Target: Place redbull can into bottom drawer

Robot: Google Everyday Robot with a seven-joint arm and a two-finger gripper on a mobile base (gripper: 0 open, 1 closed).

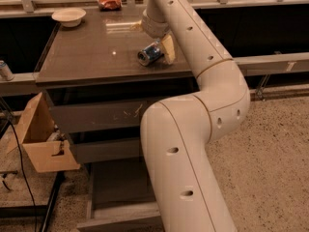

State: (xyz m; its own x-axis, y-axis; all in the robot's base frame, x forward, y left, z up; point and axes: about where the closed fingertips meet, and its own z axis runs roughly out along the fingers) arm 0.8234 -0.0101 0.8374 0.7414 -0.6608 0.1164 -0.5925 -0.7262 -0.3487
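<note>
The redbull can (148, 53) lies on its side on the tabletop (91, 57), toward the right. The tool (152, 42) is over it, spread apart (not clamped). The bottom drawer (118, 187) stands pulled out.

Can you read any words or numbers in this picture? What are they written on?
No words or numbers can be read here.
The redbull can, lying on the table beside the gripper: print too blurred to read.
The snack wrapper at the table's far edge: too blurred to read.
The second can at the left edge: too small to read.
The cardboard box: no print shows.
</note>
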